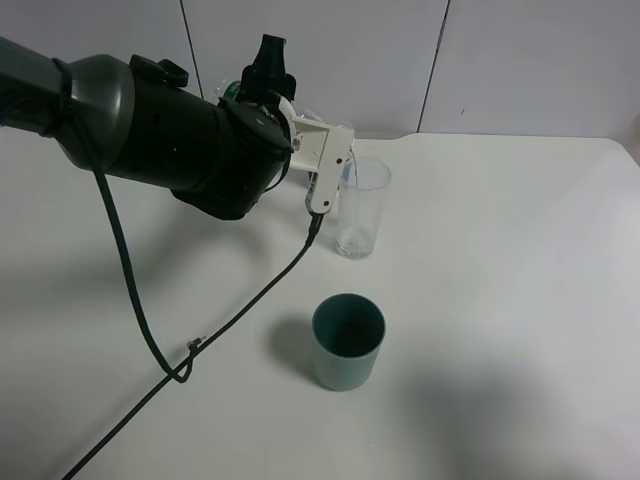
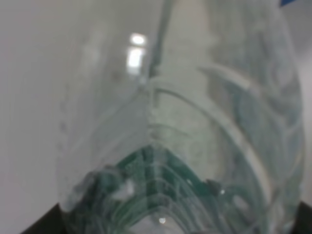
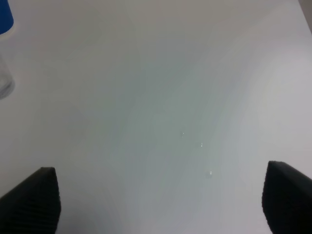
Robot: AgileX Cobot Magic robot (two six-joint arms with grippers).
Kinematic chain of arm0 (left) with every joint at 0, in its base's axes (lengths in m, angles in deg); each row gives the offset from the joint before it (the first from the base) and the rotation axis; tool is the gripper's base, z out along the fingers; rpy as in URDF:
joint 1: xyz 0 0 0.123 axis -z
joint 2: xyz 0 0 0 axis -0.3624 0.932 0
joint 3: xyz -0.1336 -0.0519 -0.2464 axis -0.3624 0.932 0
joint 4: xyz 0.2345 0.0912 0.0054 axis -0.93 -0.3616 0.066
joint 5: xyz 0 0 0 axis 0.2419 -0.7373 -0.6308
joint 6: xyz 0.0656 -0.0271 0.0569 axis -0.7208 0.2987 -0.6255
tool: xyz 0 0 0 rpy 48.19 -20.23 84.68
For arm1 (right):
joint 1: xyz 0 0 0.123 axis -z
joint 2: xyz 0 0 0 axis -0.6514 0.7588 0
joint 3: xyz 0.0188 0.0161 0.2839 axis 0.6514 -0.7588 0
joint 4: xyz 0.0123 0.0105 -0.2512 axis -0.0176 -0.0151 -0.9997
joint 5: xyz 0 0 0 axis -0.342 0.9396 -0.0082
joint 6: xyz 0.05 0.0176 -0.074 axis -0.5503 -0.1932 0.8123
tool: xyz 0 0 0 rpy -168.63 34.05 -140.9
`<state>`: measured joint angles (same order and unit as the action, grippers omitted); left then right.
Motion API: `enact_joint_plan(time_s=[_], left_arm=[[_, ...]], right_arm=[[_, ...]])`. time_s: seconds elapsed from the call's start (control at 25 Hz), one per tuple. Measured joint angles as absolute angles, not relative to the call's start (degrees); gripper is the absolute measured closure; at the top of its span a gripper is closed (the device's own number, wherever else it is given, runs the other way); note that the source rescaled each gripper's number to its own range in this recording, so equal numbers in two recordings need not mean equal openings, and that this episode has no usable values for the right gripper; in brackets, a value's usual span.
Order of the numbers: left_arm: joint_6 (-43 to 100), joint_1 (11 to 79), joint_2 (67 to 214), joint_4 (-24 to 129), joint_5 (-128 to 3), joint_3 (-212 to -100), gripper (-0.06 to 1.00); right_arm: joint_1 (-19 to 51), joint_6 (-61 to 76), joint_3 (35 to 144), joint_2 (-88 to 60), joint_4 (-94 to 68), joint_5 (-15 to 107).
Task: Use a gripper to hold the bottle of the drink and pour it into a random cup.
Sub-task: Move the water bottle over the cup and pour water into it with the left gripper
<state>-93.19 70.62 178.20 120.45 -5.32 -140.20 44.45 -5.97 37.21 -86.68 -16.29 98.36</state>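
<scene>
My left gripper (image 1: 333, 165), black fingers on the bulky black arm, is shut on the bottle (image 1: 347, 170) and holds it tilted, neck at the rim of the tall clear cup (image 1: 360, 210). The arm hides most of the bottle in the high view. The left wrist view is filled by the bottle (image 2: 195, 146), with its dark green label (image 2: 151, 185) near the camera. A little clear drink (image 1: 355, 240) lies at the bottom of the cup. My right gripper (image 3: 156, 204) is open and empty over bare table; it is out of the high view.
An opaque teal cup (image 1: 346, 342) stands in front of the clear cup. A black cable (image 1: 180, 365) trails from the left arm over the white table (image 1: 520, 300). Something blue shows at the edge of the right wrist view.
</scene>
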Motion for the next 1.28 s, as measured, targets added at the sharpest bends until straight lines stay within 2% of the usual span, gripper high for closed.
enact_joint_plan(time_s=[1.28], left_arm=[[-94.23,70.62,178.20,119.68,-5.03,-140.42,0.94]], right_arm=[[44.45,-5.97,37.21,-86.68,-16.44,98.36]])
